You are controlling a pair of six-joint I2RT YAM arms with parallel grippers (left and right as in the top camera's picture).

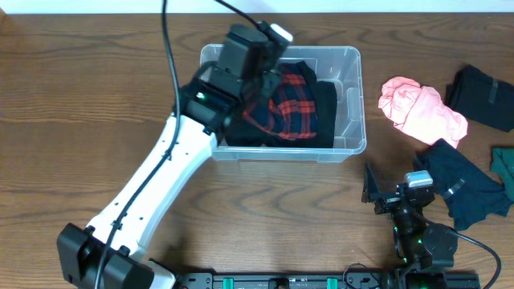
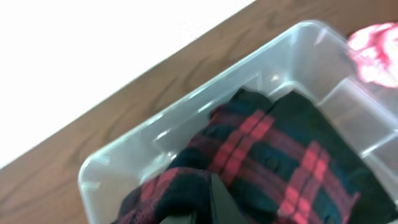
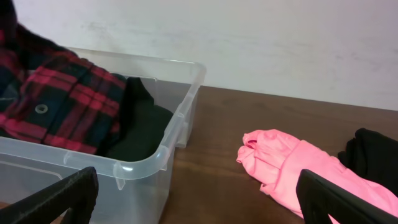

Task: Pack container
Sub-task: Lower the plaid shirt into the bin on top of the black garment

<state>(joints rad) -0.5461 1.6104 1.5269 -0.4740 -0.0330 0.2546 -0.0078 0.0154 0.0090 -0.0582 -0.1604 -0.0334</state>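
The clear plastic container point(image 1: 354, 104) stands at the table's middle back. Inside lies a red and dark plaid garment point(image 1: 294, 106) on top of a black garment point(image 1: 325, 112). My left gripper point(image 1: 261, 84) is above the container's left half. In the left wrist view its finger point(image 2: 214, 205) is shut on a bunched fold of the plaid garment point(image 2: 273, 155), lifted above the container point(image 2: 186, 102). My right gripper point(image 1: 393, 193) is open and empty at the front right. Its view shows the container point(image 3: 180, 118), the plaid garment point(image 3: 56, 99) and the open jaws point(image 3: 196, 199).
A pink garment point(image 1: 422, 108) lies right of the container; it also shows in the right wrist view point(image 3: 298, 165). A black garment point(image 1: 482, 96) lies at the far right back, another dark one point(image 1: 462, 181) by the right arm, and a teal piece point(image 1: 506, 164) at the right edge.
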